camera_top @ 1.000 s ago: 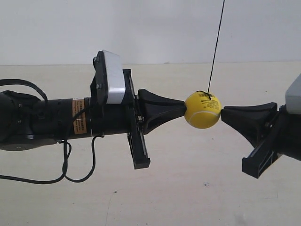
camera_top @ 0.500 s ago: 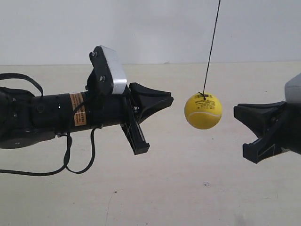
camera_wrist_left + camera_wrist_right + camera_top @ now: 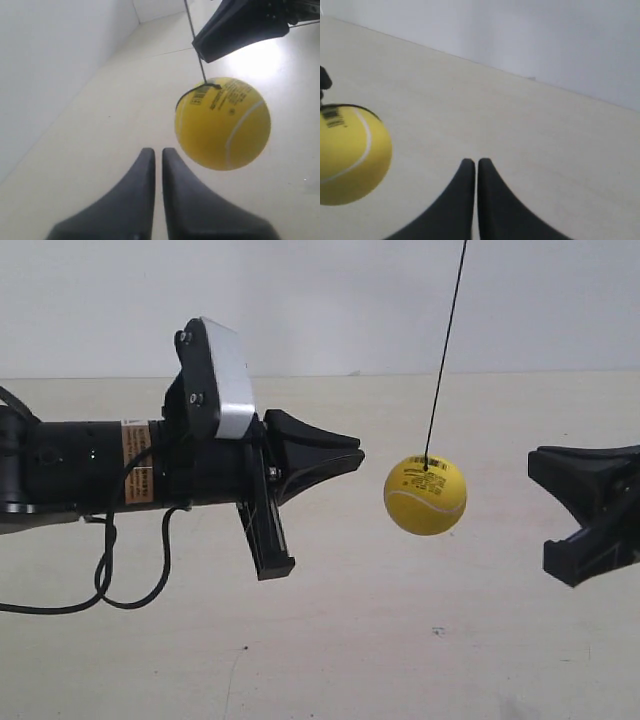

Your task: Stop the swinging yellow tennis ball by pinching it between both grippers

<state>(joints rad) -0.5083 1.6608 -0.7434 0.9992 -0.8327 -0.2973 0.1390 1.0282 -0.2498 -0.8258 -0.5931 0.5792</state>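
The yellow tennis ball point(image 3: 425, 494) hangs free on its thin black string point(image 3: 445, 350), touching neither gripper. The gripper point(image 3: 352, 453) of the arm at the exterior view's left, with silver-grey block and orange label, points at the ball from a small gap. The gripper point(image 3: 537, 462) of the arm at the exterior view's right stands farther off. In the left wrist view the left gripper point(image 3: 158, 150) is shut and holds nothing; the ball point(image 3: 222, 122) floats just past its tips, the other gripper point(image 3: 240, 25) behind it. The right gripper point(image 3: 476, 161) is shut too, the ball point(image 3: 347, 155) off to one side.
A pale tabletop point(image 3: 330, 650) lies below both arms, with a white wall point(image 3: 320, 300) behind it. A black cable point(image 3: 110, 570) loops down from the arm at the exterior view's left.
Earlier both grippers pressed the ball between their tips. Both have since drawn back, and the ball now hangs free, slightly lower and shifted towards the exterior view's left.
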